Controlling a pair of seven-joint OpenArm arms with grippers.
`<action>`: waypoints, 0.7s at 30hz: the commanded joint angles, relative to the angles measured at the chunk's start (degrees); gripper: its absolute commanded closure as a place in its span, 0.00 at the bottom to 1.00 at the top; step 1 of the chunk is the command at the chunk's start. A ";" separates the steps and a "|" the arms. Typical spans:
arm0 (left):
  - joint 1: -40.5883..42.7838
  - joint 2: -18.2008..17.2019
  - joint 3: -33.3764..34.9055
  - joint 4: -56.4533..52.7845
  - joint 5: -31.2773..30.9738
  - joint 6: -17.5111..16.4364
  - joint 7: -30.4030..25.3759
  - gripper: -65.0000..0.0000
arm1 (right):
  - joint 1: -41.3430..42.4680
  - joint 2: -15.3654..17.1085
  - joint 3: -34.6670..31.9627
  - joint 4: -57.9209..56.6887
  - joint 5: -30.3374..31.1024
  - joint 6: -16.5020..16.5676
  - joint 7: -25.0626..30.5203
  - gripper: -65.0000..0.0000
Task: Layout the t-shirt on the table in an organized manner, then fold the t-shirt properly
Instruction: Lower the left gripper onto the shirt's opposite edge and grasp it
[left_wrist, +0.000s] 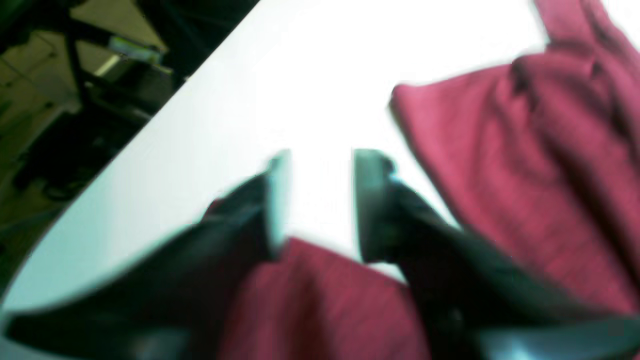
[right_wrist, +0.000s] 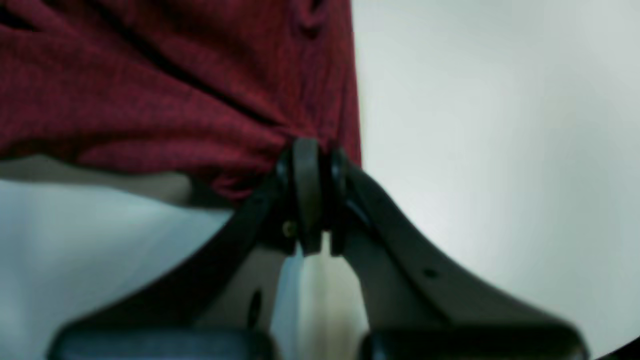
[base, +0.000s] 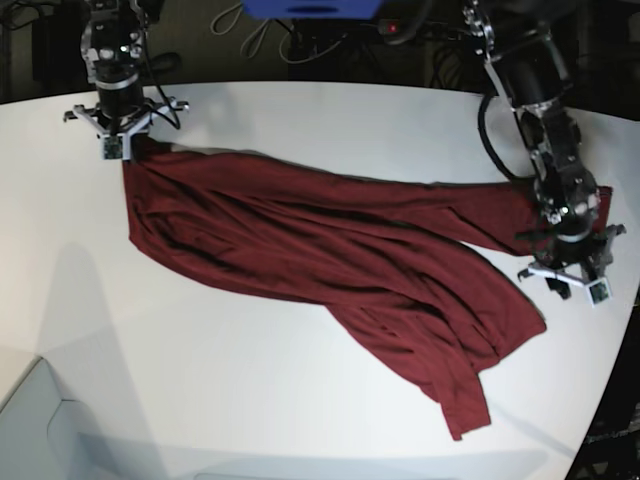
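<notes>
White tabletop is carrying the t-shirt stretched diagonally from far-left corner toward right edge; right tool is clamping its far-left corner, left tool is hovering spread apart beside the right-edge end.

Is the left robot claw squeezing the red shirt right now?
No. In the left wrist view the left gripper is open, with bare white table showing between its fingers and the t-shirt lying beside it.

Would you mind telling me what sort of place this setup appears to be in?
Probably a robotics lab or workshop: two arms work a t-shirt on a large white table, with loose cables and dark equipment behind.
</notes>
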 joint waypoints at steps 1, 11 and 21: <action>-1.92 -0.46 -0.09 -0.85 -0.03 0.27 -1.01 0.52 | -0.10 0.40 0.18 0.92 0.01 -0.10 0.96 1.00; -11.06 -0.64 5.36 -21.95 -0.03 0.18 -10.86 0.49 | 0.43 0.48 0.18 0.83 -0.08 -0.10 0.69 1.00; -15.89 -0.64 7.21 -37.86 -0.03 0.62 -22.20 0.49 | 0.43 0.66 0.18 0.74 -0.16 -0.10 0.61 1.00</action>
